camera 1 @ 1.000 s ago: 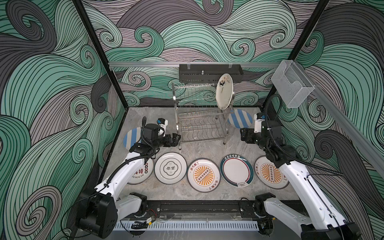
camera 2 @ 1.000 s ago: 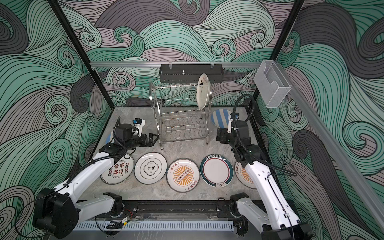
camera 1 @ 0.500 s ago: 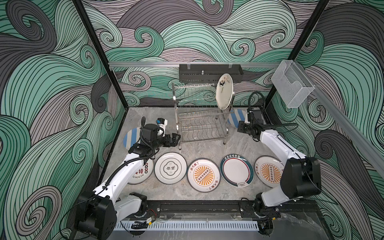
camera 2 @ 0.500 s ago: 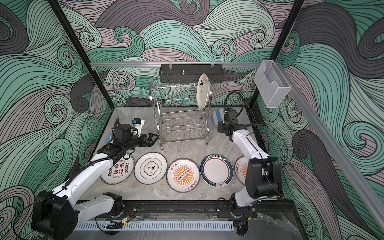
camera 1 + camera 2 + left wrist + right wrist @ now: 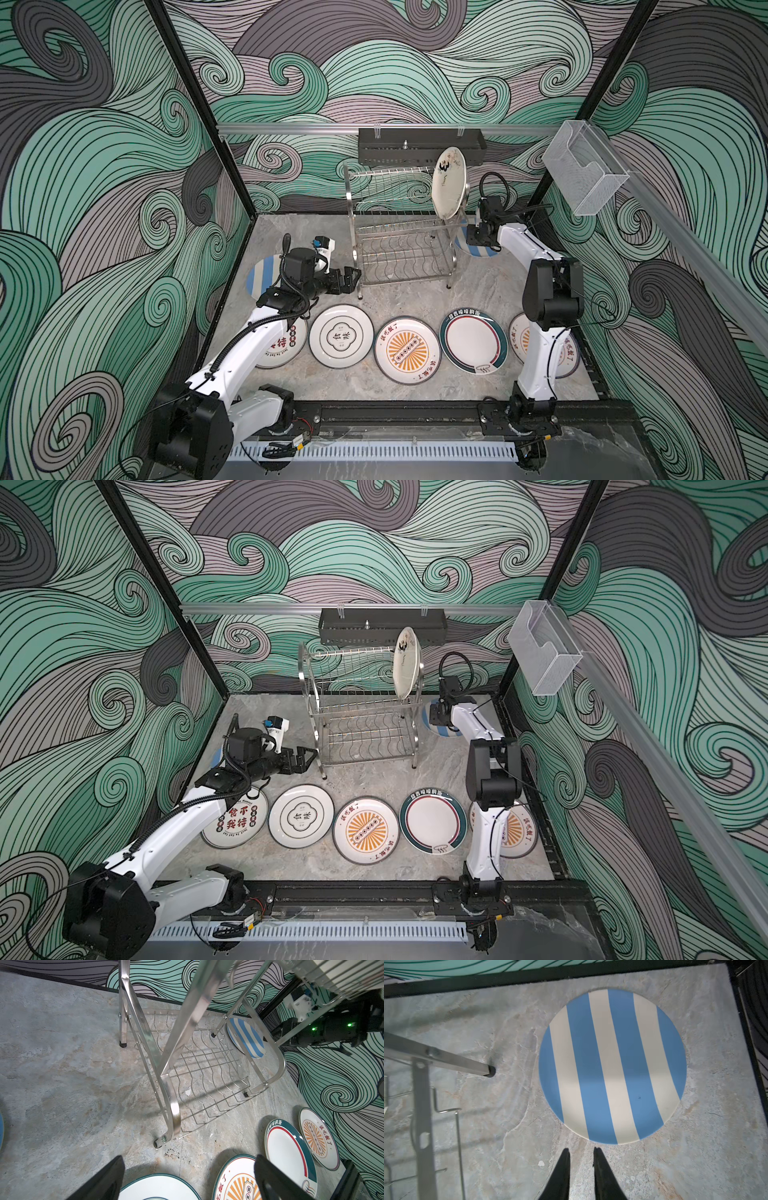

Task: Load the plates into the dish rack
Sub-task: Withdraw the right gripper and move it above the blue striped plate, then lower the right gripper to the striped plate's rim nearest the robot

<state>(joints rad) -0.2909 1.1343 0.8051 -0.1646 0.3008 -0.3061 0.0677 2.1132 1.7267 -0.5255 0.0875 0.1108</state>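
In the last second I have swung the right arm (image 5: 528, 249) down and further back towards the back corner. It now hangs over the striped plate (image 5: 612, 1066) that lies flat just beside the rack (image 5: 399, 232), on its right side. On the way the right jaws came in from wide to a narrow gap. The wrist view shows them empty, tips just short of the plate's near rim and not on it. They do not touch the worktop. The left arm (image 5: 249, 353) has not shifted: its jaws stand spread and empty near the rack's front left leg.

The plates are where they were. One white plate (image 5: 449, 183) stands on edge at the right end of the rack's upper tier. A second striped plate (image 5: 259, 274) lies behind the left arm, and five plates sit in the front row (image 5: 340, 336). So I judge the job barely begun, with the right-hand striped plate next in line.

The narrowed jaws look to me like a set-up for slipping under or nudging that rim. A flat plate on stone offers little to pinch, so they may have to reopen to take the rim. The rack's rear leg (image 5: 488, 1070) and the back wall leave little room for the lift.
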